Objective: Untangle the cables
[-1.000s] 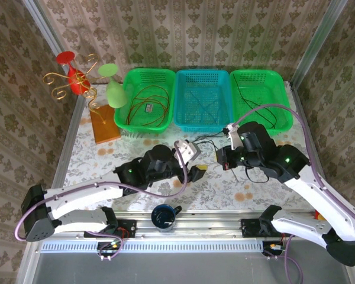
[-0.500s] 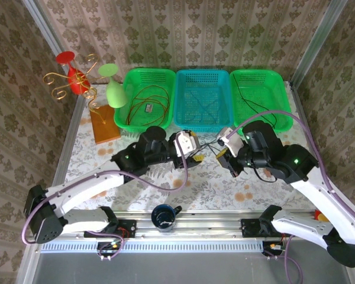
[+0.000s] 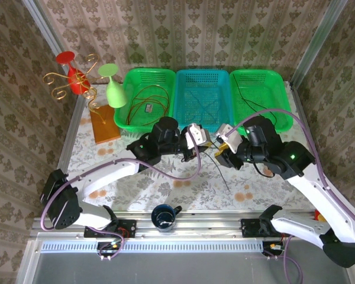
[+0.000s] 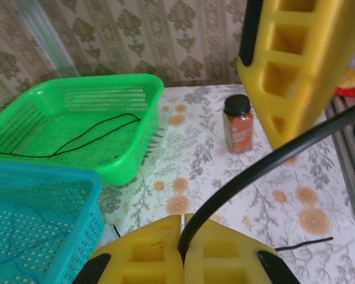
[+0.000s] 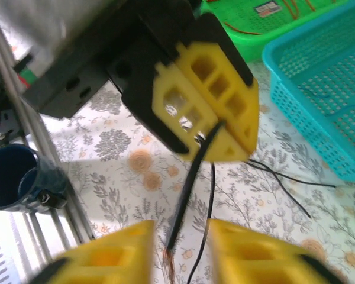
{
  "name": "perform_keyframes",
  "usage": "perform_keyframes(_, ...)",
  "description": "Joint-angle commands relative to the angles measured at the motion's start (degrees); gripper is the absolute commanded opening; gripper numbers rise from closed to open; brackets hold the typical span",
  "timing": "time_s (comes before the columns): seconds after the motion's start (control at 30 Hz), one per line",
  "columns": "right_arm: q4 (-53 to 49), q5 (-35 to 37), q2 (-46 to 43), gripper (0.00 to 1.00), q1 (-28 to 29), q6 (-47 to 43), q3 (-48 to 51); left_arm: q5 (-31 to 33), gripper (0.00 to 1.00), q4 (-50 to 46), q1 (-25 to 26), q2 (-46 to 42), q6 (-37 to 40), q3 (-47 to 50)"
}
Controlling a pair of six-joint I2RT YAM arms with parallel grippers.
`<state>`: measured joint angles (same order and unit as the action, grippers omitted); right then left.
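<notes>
Top external: fixed, high above and behind the arm bases. Looks down and forward over the whole table [image 3: 248, 192] to the back wall. Far.

Left wrist: well above the table, just behind the left gripper [image 4: 182, 236]. Faces the right green basket [image 4: 130, 160] and blue basket [image 4: 47, 171]. Close.

Right wrist: just behind the right gripper [image 5: 180, 242]. Looks down past it toward the mug [image 5: 18, 177] and the blue basket. Very close.

Shared: right green basket, top and left wrist; mug, top and right wrist; blue basket, all three. Each wrist view takes in the other gripper.

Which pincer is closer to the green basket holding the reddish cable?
Left, narrowly. Both meet before the blue basket; the left pincer is on the side toward that green basket, the right pincer just beyond it.
</notes>
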<state>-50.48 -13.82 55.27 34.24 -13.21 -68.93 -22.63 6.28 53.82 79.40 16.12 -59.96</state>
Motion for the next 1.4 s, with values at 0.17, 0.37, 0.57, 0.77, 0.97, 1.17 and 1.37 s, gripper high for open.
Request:
perform_keyframes(0.17, 8.19, 7.49, -11.42, 1.0, -2.4, 12.9, 7.29, 10.15, 0.0, 6.76, -0.93, -2.57, -13.49, 2.17)
perform_keyframes(0.37, 19.27, 21.24, -19.3, 0.98, -2.58, 45.39, 21.94, 26.87, 0.0, 3.19, -0.79, -4.36, -22.22, 0.1)
perform_keyframes(0.57, 31.77, 16.04, -19.1, 0.95, -2.51, 74.38, 34.24, 27.15, 0.0, 3.98, -0.01, -6.56, -26.54, 0.78)
perform_keyframes(0.77, 40.67, 13.54, -17.41, 0.99, -2.51, 86.41, 37.39, 31.07, 0.0, 6.0, 3.4, -9.17, -29.61, 4.12)
perform_keyframes(0.97, 48.42, 12.18, -14.42, 1.0, -2.34, 95.58, 38.79, 33.52, 0.0, 4.0, 6.08, -9.48, -31.29, 4.4)
perform_keyframes(1.17, 54.02, 12.62, -10.2, 0.93, -2.16, 98.46, 40.08, 34.06, 0.0, 5.54, 8.53, -9.44, -31.86, 4.94)
perform_keyframes(1.37, 54.91, 14.3, -10.49, 0.2, -2.14, 97.85, 40.45, 35.66, 0.0, 5.47, 10.24, -9.35, -33.04, 4.86)
